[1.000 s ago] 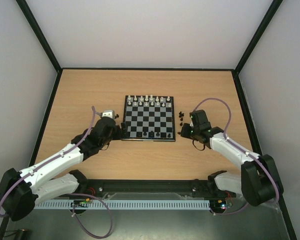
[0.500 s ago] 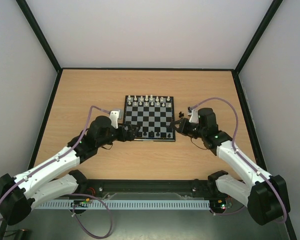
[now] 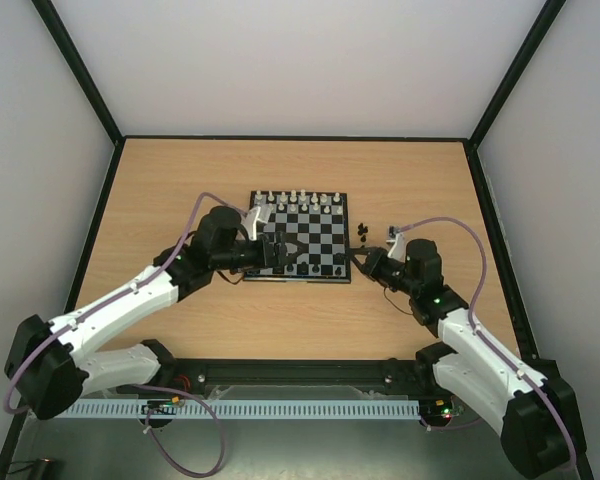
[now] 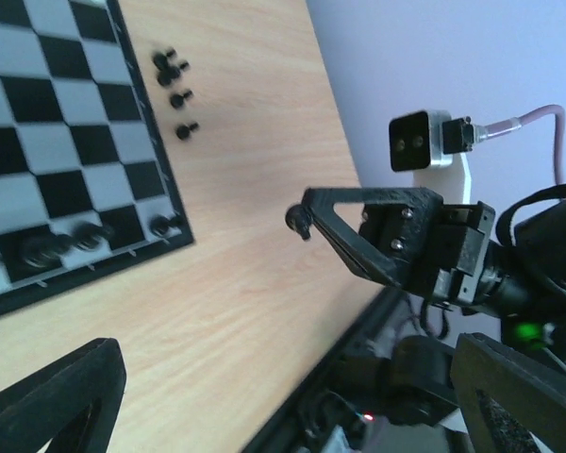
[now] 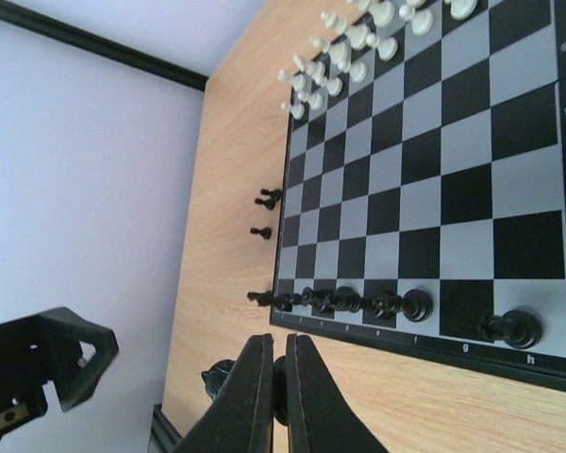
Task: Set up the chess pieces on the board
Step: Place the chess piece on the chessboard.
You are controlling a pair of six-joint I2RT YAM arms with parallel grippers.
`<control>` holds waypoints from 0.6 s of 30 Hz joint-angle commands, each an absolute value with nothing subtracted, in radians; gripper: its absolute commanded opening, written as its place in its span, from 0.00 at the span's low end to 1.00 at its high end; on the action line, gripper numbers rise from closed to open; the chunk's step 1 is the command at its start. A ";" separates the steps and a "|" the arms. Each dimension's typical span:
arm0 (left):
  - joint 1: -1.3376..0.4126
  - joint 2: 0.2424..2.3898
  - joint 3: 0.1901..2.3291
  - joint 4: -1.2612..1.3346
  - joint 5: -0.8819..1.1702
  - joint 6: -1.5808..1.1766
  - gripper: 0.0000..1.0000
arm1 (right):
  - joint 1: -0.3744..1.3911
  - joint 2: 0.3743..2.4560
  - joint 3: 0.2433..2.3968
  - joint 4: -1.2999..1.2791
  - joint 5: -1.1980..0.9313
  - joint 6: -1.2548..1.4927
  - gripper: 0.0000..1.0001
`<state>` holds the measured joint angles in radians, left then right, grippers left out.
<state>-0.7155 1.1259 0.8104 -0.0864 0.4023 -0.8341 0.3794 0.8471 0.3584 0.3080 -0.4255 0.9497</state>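
The board (image 3: pixel 298 236) lies mid-table, with white pieces along its far rows. Several black chess pieces (image 5: pixel 396 304) stand along its near row. A few more black pieces lie loose on the wood right of the board (image 3: pixel 363 232) and left of it (image 5: pixel 264 200). My right gripper (image 5: pixel 281 363) hovers off the board's near right corner (image 3: pixel 358 262), shut on one small black piece (image 5: pixel 280 385); that piece shows at its fingertips (image 4: pixel 300 219) in the left wrist view. My left gripper (image 3: pixel 280 252) hangs over the board's near left squares, open wide and empty (image 4: pixel 288 377).
Dark rails edge the wooden table (image 3: pixel 180 190), with pale walls behind them. The arms' base rail (image 3: pixel 300 372) runs along the near edge. My left arm covers the wood just left of the board in the top view.
My left gripper has swung right, from beside the board's left edge to over its near left squares. The right arm has shifted slightly at the near right corner, still shut.
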 commanded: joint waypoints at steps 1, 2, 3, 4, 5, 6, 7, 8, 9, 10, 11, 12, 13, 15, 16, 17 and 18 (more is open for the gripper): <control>-0.712 1.173 0.780 0.020 0.597 -1.027 0.96 | 0.383 0.784 0.327 0.369 -0.352 0.959 0.03; -0.712 1.185 0.774 0.039 0.612 -1.047 0.93 | 0.384 0.774 0.325 0.365 -0.351 0.951 0.02; -0.714 1.198 0.769 0.052 0.624 -1.061 0.91 | 0.385 0.765 0.323 0.360 -0.347 0.947 0.03; -0.719 1.212 0.767 0.065 0.634 -1.074 0.87 | 0.385 0.756 0.322 0.353 -0.341 0.941 0.03; -0.730 1.226 0.762 0.082 0.643 -1.090 0.83 | 0.385 0.749 0.322 0.344 -0.338 0.932 0.03; -0.739 1.241 0.760 0.096 0.649 -1.104 0.79 | 0.385 0.745 0.321 0.335 -0.338 0.924 0.03; -0.746 1.258 0.762 0.104 0.656 -1.110 0.75 | 0.385 0.743 0.321 0.329 -0.338 0.916 0.03; -0.753 1.275 0.760 0.119 0.665 -1.126 0.70 | 0.385 0.742 0.321 0.323 -0.337 0.911 0.03; -0.756 1.289 0.755 0.140 0.674 -1.140 0.67 | 0.386 0.742 0.321 0.318 -0.338 0.906 0.03; -0.762 1.300 0.751 0.162 0.684 -1.157 0.65 | 0.386 0.743 0.321 0.314 -0.339 0.902 0.03; -0.767 1.313 0.752 0.181 0.688 -1.171 0.64 | 0.387 0.745 0.317 0.313 -0.342 0.900 0.03; -0.772 1.325 0.755 0.199 0.691 -1.181 0.64 | 0.387 0.746 0.316 0.313 -0.343 0.898 0.03; -0.776 1.334 0.759 0.212 0.694 -1.192 0.64 | 0.387 0.748 0.315 0.313 -0.346 0.895 0.03; -0.783 1.353 0.764 0.242 0.700 -1.212 0.63 | 0.388 0.753 0.313 0.313 -0.350 0.893 0.03; -0.784 1.363 0.764 0.259 0.703 -1.224 0.63 | 0.388 0.756 0.313 0.316 -0.354 0.892 0.03; -0.785 1.374 0.765 0.278 0.706 -1.232 0.61 | 0.388 0.762 0.314 0.318 -0.359 0.890 0.03; -0.785 1.383 0.764 0.289 0.709 -1.239 0.60 | 0.388 0.767 0.317 0.319 -0.366 0.890 0.03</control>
<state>-0.7795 1.3529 0.7631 0.1917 0.6624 -1.1717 0.3801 0.7559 0.3267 0.3157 -0.3511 0.9123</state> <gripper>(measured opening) 0.622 0.032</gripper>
